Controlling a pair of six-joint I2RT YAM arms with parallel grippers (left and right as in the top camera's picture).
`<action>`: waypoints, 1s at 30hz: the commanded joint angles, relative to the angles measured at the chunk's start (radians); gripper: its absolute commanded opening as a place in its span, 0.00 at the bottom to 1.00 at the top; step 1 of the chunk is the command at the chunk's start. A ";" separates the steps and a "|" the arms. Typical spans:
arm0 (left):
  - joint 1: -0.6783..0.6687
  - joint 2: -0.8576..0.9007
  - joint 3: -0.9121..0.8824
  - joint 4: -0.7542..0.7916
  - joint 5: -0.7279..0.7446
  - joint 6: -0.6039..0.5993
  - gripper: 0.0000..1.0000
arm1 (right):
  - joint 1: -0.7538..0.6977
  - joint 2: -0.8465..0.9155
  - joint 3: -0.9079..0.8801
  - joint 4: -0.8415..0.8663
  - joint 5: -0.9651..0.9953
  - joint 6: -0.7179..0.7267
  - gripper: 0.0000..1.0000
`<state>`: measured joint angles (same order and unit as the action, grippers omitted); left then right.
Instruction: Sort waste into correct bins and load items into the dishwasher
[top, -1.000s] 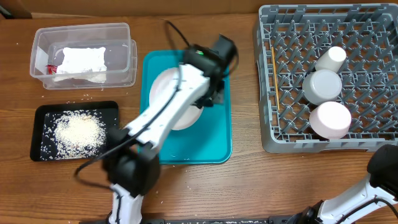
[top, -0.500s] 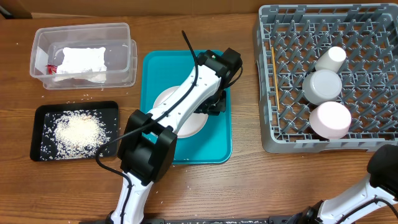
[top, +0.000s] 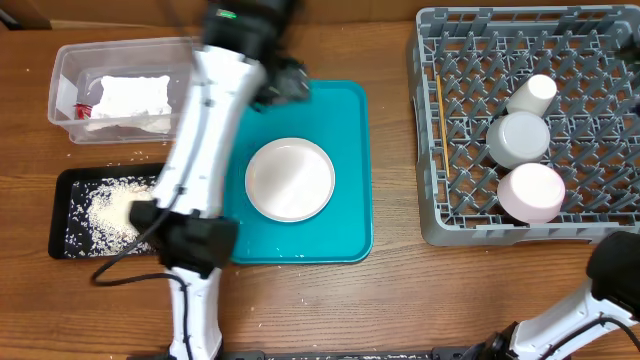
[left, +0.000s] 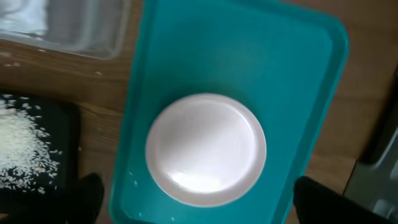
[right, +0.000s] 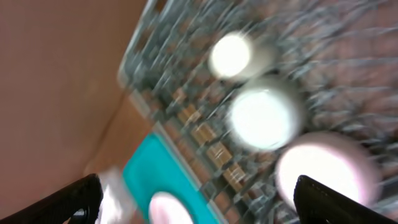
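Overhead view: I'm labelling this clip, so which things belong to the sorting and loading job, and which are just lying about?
Job: plate, cup, grey bowl, pink bowl, rack, tub, napkin, black tray, rice.
Lying about: teal tray, table.

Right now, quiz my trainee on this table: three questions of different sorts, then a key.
1. How many bowls and cups sit in the dish rack?
2. True or false: the plate lies in the dish rack.
3. The rice heap lies in: A clear tub, B black tray, C dish rack.
Key: 1 three: grey bowl, pinkish bowl, white cup; 2 false, it lies on the teal tray; 3 B.
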<state>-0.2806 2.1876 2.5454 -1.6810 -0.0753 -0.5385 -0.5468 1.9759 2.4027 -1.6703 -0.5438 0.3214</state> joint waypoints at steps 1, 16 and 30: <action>0.151 -0.056 0.043 -0.009 0.044 0.029 1.00 | 0.174 0.003 -0.001 -0.024 -0.055 -0.094 1.00; 0.545 -0.060 0.043 -0.009 0.047 0.030 1.00 | 0.916 0.220 -0.014 0.075 0.314 -0.086 1.00; 0.572 -0.059 0.043 -0.008 0.047 0.030 1.00 | 1.032 0.460 -0.014 0.109 0.314 -0.006 0.63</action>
<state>0.2924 2.1578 2.5668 -1.6871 -0.0372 -0.5209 0.4908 2.4039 2.3878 -1.5696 -0.2066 0.2890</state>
